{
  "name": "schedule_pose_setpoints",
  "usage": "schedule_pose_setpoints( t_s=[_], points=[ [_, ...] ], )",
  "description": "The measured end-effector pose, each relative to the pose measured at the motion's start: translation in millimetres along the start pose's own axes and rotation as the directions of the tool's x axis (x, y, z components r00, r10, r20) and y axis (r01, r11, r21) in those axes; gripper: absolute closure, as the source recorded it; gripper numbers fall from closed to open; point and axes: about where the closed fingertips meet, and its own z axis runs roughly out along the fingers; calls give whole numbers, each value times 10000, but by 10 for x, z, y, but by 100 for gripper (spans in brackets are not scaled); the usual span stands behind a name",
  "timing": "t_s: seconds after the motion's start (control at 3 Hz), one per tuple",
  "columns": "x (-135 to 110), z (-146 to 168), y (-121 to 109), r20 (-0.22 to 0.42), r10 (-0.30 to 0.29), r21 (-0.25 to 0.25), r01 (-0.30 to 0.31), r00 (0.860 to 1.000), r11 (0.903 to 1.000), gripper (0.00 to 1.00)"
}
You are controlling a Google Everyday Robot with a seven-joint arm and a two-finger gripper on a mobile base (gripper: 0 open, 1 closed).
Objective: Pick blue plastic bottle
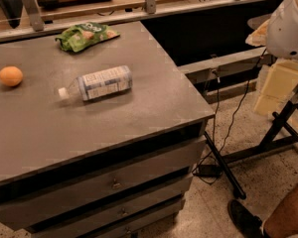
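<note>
In the camera view, the grey bench fills the left and middle of the scene, seen from above and off its right front corner. The blue plastic bottle lies on its side near the middle of the bench top, its white cap pointing toward the bench's left edge and its printed label facing up. Nothing touches it. An orange sits on the bench top near the left edge, apart from the bottle's cap end. A green snack bag lies flat at the back of the bench top, close to its rear edge. Below the top, the bench front shows a stack of grey drawers with small metal pulls.

Right of the bench, well clear of its top and off past its right edge, a white rounded arm housing enters from the frame's upper right corner. Beneath it hangs a cream-coloured part that appears to be the gripper. It holds nothing that I can see, and I cannot tell whether it is wide or narrow.

On the speckled floor to the right of the bench stand black stand legs, with a black cable trailing down to a small power adapter by the bench's right side. A dark shoe and a bare leg show at the lower right.
</note>
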Motion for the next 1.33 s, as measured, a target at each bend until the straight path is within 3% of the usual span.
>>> schedule_pose_setpoints(
  t_s=[0.33, 0.67, 1.33],
  points=[
    [-274, 209, -272, 730, -841, -232, 860, 9938, 9960, 0],
    [-600, 453, -494, 1502, -1728, -375, 1802, 9734, 9829, 0],
    [-1217, 1005, -737, 2164, -2183, -588, 2359, 9516, 9700, 0]
  ],
)
